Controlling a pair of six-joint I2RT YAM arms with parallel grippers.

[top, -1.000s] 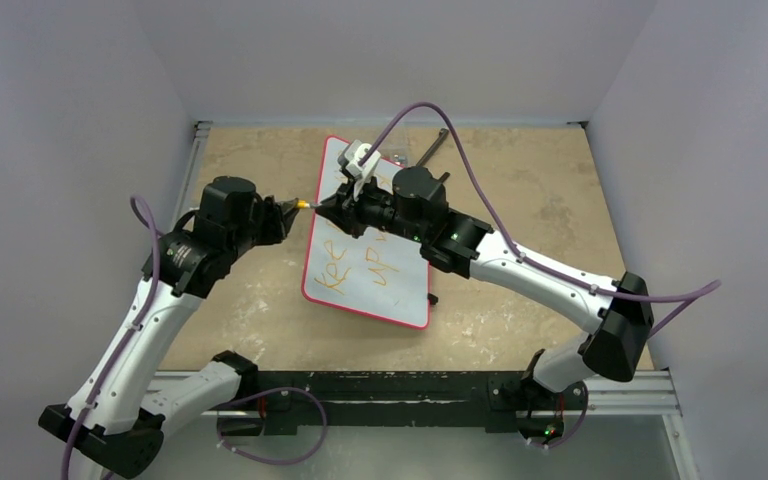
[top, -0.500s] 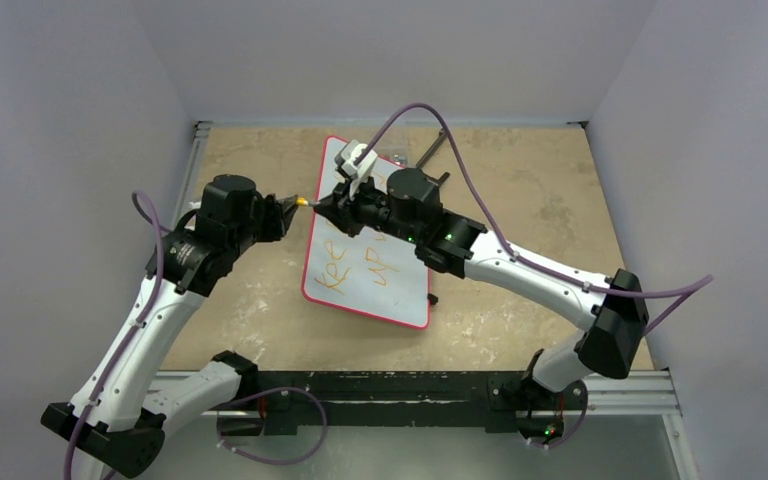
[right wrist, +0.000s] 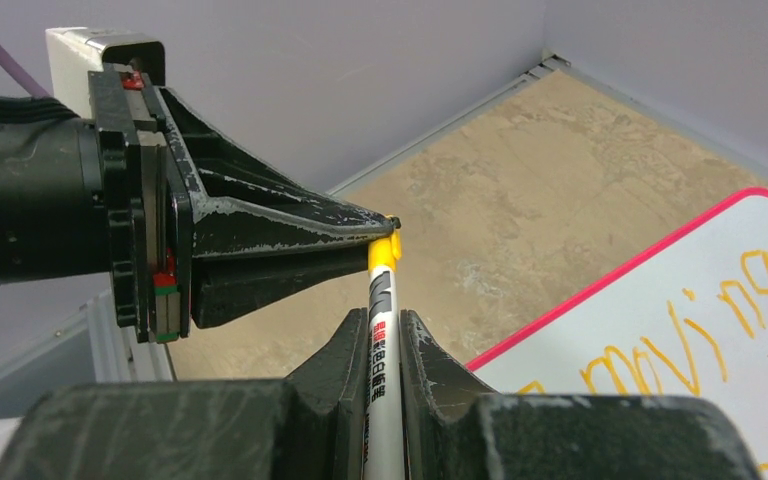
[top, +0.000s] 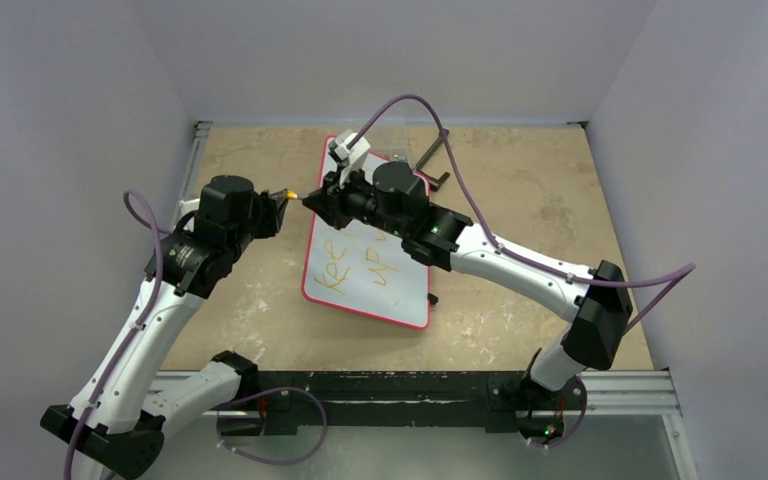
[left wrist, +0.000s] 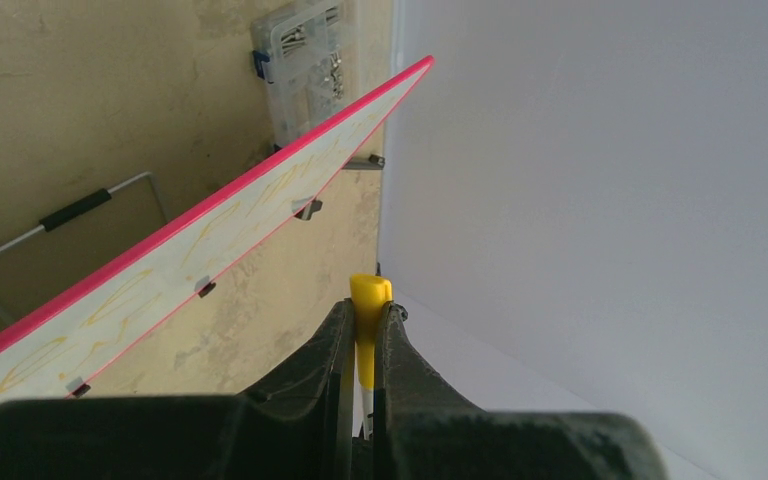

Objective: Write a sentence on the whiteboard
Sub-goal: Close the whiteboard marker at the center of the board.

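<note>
- Pinched in right jaws: slim white marker pen.
- Pinched in left jaws: small yellow cap.
- Moved slightly left just now, above the flat red-framed whiteboard on the tan bench.
- Looks done: orange hand-drawn sentence there; capping now.

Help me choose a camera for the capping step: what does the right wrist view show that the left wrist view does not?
Right wrist only: the marker pen clamped in the right gripper, the left gripper seen from outside, and the sentence legible. Left wrist only: a clear parts box and a wire stand beyond the whiteboard, plus its black feet. Both: the yellow cap pinched in the left gripper, and the whiteboard.
</note>
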